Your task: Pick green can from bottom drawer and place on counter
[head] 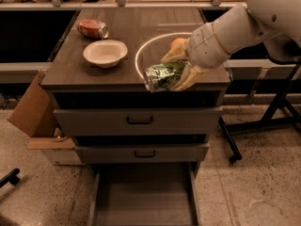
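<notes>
My gripper (175, 73) is shut on the green can (163, 76), holding it on its side with the silver end to the left, just over the front edge of the counter (89, 67), inside the thin white curved line. The white arm reaches in from the upper right. The bottom drawer (143, 197) is pulled open at the foot of the cabinet, and its flat floor is bare.
A white bowl (105, 52) and a red-orange can (93, 28) lie on the counter's left half. An orange (178, 43) sits behind my gripper. A cardboard box (35, 112) leans at the cabinet's left. A black stand (263, 121) is at right.
</notes>
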Action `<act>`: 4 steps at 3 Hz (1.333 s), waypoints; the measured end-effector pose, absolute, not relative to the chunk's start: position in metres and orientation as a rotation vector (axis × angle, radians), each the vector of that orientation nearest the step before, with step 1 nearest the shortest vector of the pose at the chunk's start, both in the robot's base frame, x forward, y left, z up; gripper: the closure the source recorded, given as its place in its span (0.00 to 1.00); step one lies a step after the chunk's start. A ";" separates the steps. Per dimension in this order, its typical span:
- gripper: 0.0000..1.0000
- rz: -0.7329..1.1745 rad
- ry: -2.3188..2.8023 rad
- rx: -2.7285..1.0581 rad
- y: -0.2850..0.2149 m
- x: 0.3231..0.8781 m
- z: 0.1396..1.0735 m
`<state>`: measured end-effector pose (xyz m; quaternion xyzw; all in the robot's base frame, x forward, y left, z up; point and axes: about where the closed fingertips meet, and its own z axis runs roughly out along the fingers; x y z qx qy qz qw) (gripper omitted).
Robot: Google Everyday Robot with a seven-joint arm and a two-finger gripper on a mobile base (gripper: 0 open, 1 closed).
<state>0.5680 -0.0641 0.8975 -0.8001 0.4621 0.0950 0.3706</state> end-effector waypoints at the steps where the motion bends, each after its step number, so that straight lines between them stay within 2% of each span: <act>1: 1.00 0.282 1.257 -2.030 -0.060 0.591 0.903; 4: 1.00 0.341 1.524 -1.877 -0.045 0.645 0.898</act>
